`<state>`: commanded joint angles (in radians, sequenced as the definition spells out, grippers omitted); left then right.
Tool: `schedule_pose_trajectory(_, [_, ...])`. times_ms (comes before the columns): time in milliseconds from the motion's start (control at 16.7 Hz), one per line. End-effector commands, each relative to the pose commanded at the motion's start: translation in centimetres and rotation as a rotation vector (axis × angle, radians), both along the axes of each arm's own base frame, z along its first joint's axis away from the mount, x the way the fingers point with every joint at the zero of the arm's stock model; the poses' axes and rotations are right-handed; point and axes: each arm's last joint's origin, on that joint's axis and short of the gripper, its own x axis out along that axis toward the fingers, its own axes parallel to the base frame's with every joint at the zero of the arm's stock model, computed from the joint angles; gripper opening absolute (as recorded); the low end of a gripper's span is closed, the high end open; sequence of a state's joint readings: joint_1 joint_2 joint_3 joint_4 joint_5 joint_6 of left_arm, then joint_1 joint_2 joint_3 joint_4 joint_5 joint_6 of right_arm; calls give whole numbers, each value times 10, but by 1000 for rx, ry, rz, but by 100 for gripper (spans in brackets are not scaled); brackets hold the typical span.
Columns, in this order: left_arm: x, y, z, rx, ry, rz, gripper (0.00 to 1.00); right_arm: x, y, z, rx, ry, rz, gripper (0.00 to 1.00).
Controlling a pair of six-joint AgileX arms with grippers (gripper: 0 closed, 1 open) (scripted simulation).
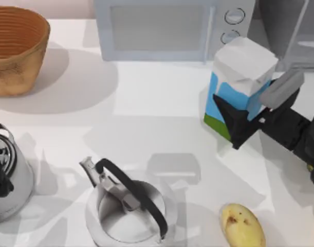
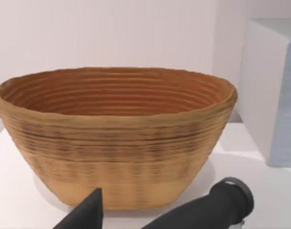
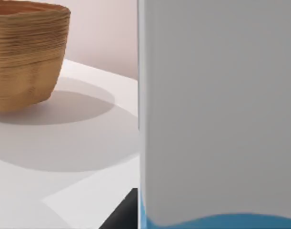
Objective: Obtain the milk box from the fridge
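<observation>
Milk box (image 1: 242,82) stands upright on the tabletop (image 1: 157,113), just in front of the white microwave (image 1: 167,28) and beside the fridge (image 1: 295,31), outside it. My right end effector (image 1: 249,110) is clenched on the carton's sides, one dark finger (image 1: 234,121) against its near face. From the microwave, my left end effector (image 1: 0,175) sits far off toward the near-left corner; I cannot tell its state. A kettle (image 1: 127,211) and potato (image 1: 242,225) lie nearer me.
</observation>
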<state>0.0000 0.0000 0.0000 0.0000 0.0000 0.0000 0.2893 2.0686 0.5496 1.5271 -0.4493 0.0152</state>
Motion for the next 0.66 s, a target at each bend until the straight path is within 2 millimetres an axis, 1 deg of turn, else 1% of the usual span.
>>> schedule_pose_trajectory(300, [0,0,0,0,0,0,100,0,0,0,0,0,0,98])
schedule_pose_trajectory(360, [0,0,0,0,0,0,100,0,0,0,0,0,0,100])
schedule_pose_trajectory(660, [0,0,0,0,0,0,100,0,0,0,0,0,0,100])
